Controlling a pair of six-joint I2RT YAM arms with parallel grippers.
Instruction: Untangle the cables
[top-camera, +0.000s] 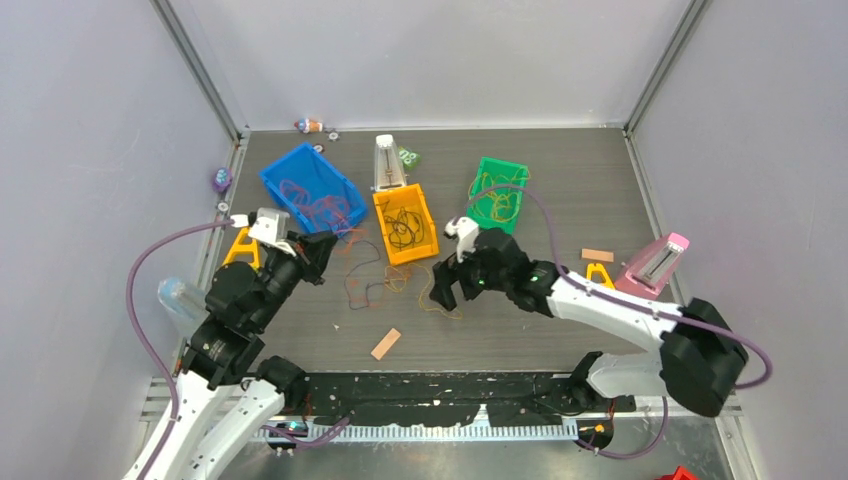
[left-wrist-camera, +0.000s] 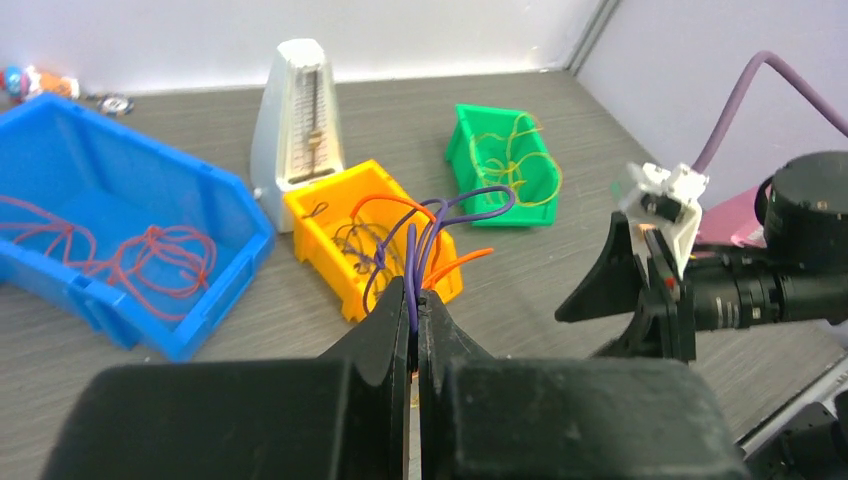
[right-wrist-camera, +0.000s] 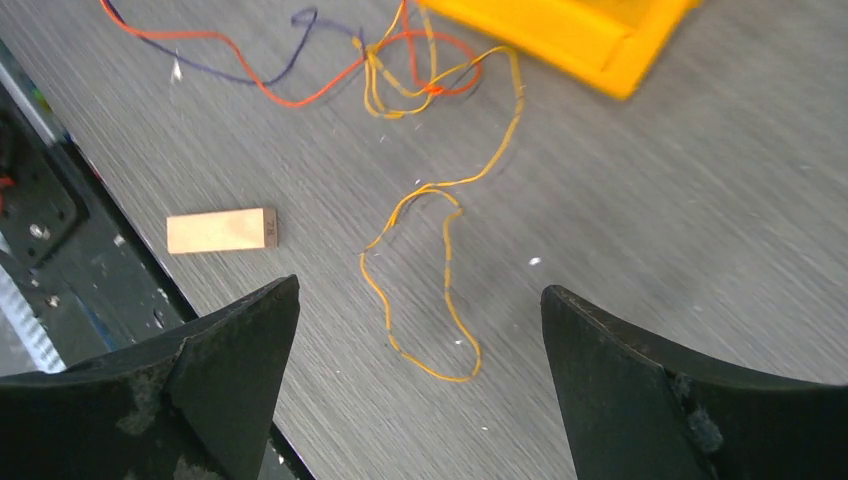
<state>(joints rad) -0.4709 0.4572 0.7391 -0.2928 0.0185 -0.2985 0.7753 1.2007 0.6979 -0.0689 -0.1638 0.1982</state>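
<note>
The cables lie as a loose tangle of orange, yellow and dark strands on the table in front of the yellow bin. My left gripper is shut on a purple cable, which loops upward, with an orange strand beside it. In the top view the left gripper sits at the tangle's left end. My right gripper hangs open above a yellow cable loop that lies flat between its fingers, untouched. From above, the right gripper is at the tangle's right end.
A blue bin holds red cables, and a green bin holds yellow ones. A white metronome and a pink one stand nearby. Wooden blocks and yellow stands lie on the table.
</note>
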